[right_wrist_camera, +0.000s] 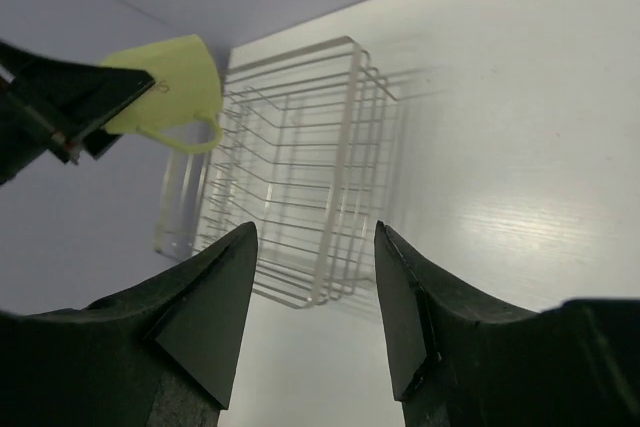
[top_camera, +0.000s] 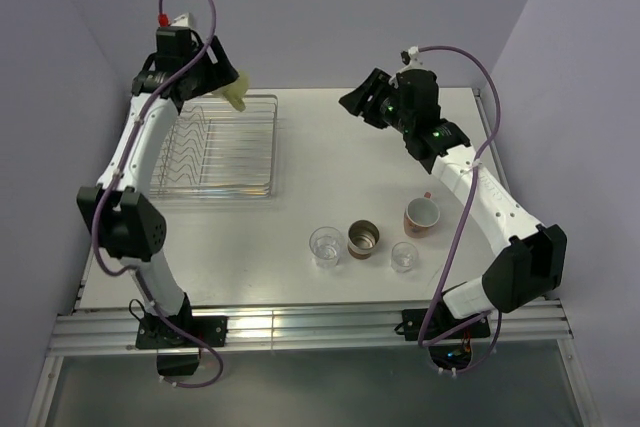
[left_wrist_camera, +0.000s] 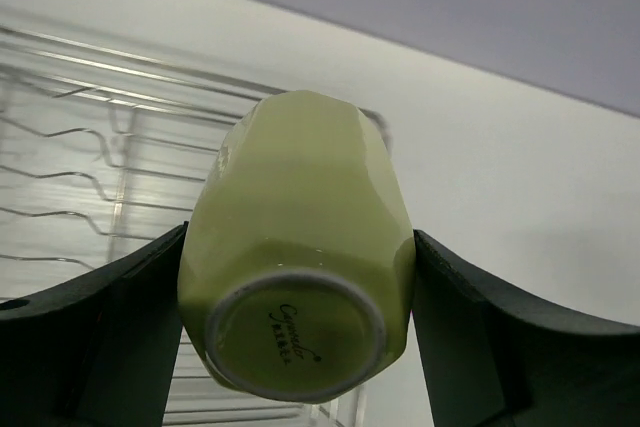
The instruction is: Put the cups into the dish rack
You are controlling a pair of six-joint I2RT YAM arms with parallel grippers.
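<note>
My left gripper (top_camera: 228,87) is shut on a pale yellow mug (left_wrist_camera: 300,247), held upside down with its base toward the wrist camera. The mug (top_camera: 237,95) hangs above the back right corner of the silver wire dish rack (top_camera: 276,147). Raised above the table's back middle, my right gripper (top_camera: 358,102) is open and empty and faces the rack (right_wrist_camera: 300,177). Standing near the front right are a salmon-pink mug (top_camera: 421,215), a brown metallic cup (top_camera: 363,239) and two clear glass tumblers (top_camera: 325,245) (top_camera: 404,256).
The rack holds no cups and sits at the table's back left, close to the left wall. The four standing cups form a loose row right of centre, to the left of the right arm's forearm (top_camera: 480,182).
</note>
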